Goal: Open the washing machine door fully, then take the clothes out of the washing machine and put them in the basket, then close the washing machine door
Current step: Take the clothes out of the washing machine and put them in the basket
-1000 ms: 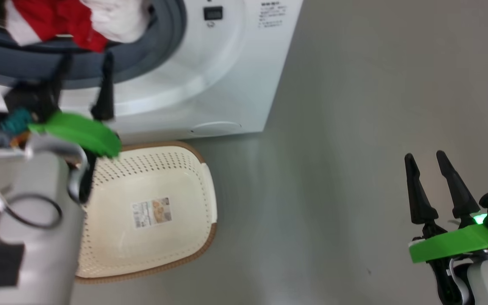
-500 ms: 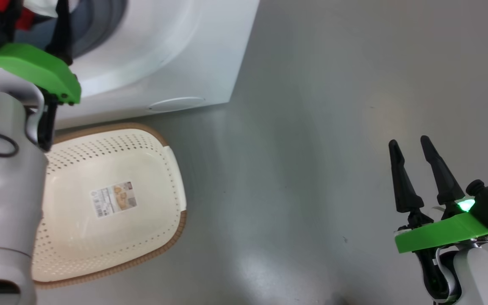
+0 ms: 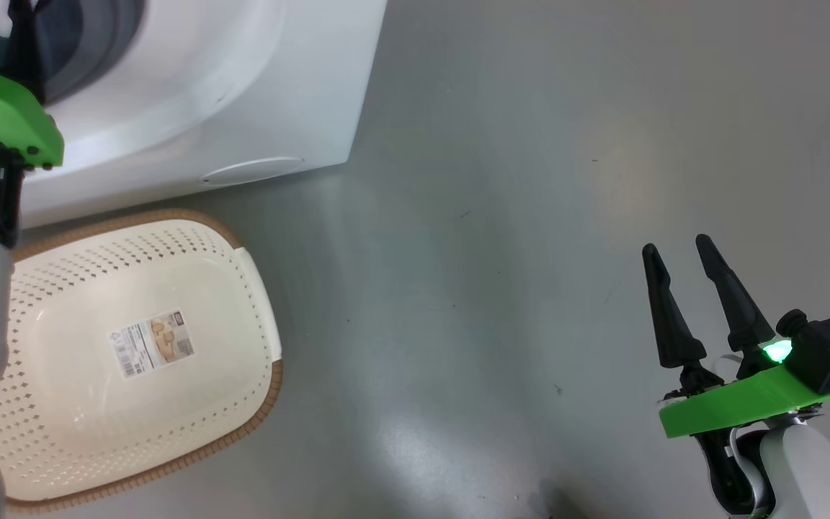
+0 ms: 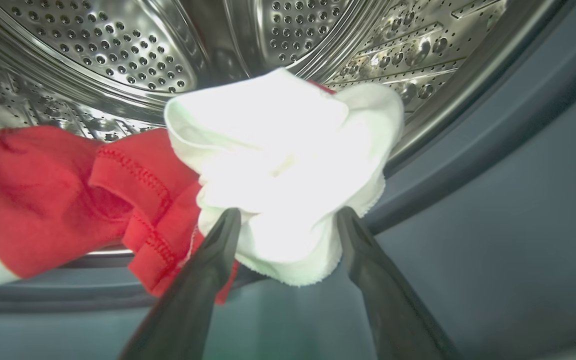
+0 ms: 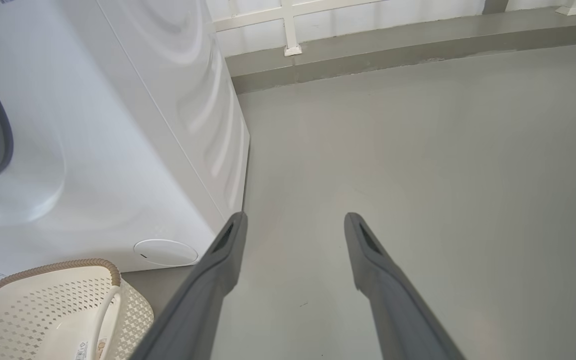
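The washing machine point(image 3: 242, 86) casing is shining glossy white. Inside it, the perforated steel drum point(image 4: 118, 60) is gleaming, and soft red cloth point(image 4: 58, 200) and fluffy white cloth point(image 4: 278, 165) are bunching beside the matt grey rubber seal point(image 4: 493, 200). In front of the machine, a smooth plastic basket point(image 3: 192, 432) is carrying a paper label point(image 3: 150, 344).

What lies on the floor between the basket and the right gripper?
Nothing lies there. In the head view, the stretch from the basket to the right gripper is bare grey floor.
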Motion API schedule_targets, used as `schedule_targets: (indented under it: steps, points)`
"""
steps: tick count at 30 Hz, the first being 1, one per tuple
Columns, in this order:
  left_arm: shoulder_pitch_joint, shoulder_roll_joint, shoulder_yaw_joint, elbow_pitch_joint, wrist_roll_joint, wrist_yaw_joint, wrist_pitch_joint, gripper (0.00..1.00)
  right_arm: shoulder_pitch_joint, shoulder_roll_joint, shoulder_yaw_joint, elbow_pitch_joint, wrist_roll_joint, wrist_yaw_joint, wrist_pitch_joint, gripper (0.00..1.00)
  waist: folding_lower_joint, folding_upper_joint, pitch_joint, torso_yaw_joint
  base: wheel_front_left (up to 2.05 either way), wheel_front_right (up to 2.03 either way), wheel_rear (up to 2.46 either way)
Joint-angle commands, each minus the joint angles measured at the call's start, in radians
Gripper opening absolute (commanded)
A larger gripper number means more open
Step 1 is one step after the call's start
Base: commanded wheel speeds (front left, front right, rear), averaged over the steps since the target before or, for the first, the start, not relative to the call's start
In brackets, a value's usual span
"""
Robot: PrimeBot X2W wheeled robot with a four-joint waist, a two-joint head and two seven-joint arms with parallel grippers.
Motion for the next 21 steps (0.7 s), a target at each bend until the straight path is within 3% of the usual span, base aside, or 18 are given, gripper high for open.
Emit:
schedule_targets:
  steps: [1, 4, 5, 6, 8, 9, 10, 15, 21]
  points:
    - [-0.020, 0.046, 0.009, -0.010, 0.003, 0.001, -0.005, 1.00, 0.019, -0.016, 0.021, -0.027, 0.017, 0.006, -0.006, 1.00, 0.0000, 0.0000, 0.001, -0.003, 0.00, 0.00, 0.00]
    - [-0.023, 0.047, -0.002, 0.003, 0.012, 0.005, -0.005, 1.00, 0.024, -0.015, 0.024, -0.029, 0.016, 0.006, -0.006, 1.00, 0.0000, 0.0000, -0.001, -0.007, 0.00, 0.00, 0.00]
    - [-0.022, 0.047, -0.005, 0.008, 0.014, 0.006, -0.005, 0.89, 0.025, -0.014, 0.025, -0.029, 0.017, 0.006, -0.006, 1.00, 0.0000, 0.0000, -0.002, -0.008, 0.00, 0.00, 0.00]
    - [-0.023, 0.047, -0.008, 0.012, 0.015, 0.007, -0.005, 0.56, 0.026, -0.014, 0.025, -0.029, 0.017, 0.006, -0.006, 1.00, 0.0000, 0.0000, -0.004, -0.010, 0.00, 0.00, 0.00]
    - [-0.022, 0.048, -0.009, 0.020, 0.014, 0.009, -0.005, 0.33, 0.026, -0.013, 0.028, -0.029, 0.017, 0.006, -0.006, 1.00, 0.0000, 0.0000, -0.007, -0.012, 0.00, 0.00, 0.00]
    - [-0.021, 0.048, -0.010, 0.024, 0.014, 0.009, -0.005, 0.08, 0.025, -0.013, 0.030, -0.030, 0.016, 0.006, -0.006, 1.00, 0.0000, 0.0000, -0.009, -0.013, 0.00, 0.00, 0.00]
    - [-0.021, 0.048, -0.011, 0.026, 0.012, 0.008, -0.005, 0.00, 0.025, -0.013, 0.030, -0.031, 0.016, 0.006, -0.006, 1.00, 0.0000, 0.0000, -0.011, -0.014, 0.00, 0.00, 0.00]
    - [-0.012, 0.039, 0.014, 0.007, -0.014, 0.020, -0.005, 0.00, 0.027, -0.015, 0.024, -0.033, 0.016, 0.006, -0.006, 1.00, 0.0000, 0.0000, -0.020, -0.005, 0.00, 0.00, 0.00]
    - [0.068, 0.012, 0.063, -0.173, -0.016, 0.049, -0.005, 0.00, 0.028, -0.021, 0.013, -0.034, 0.012, 0.006, -0.006, 1.00, 0.0000, 0.0000, -0.042, 0.028, 0.00, 0.00, 0.00]
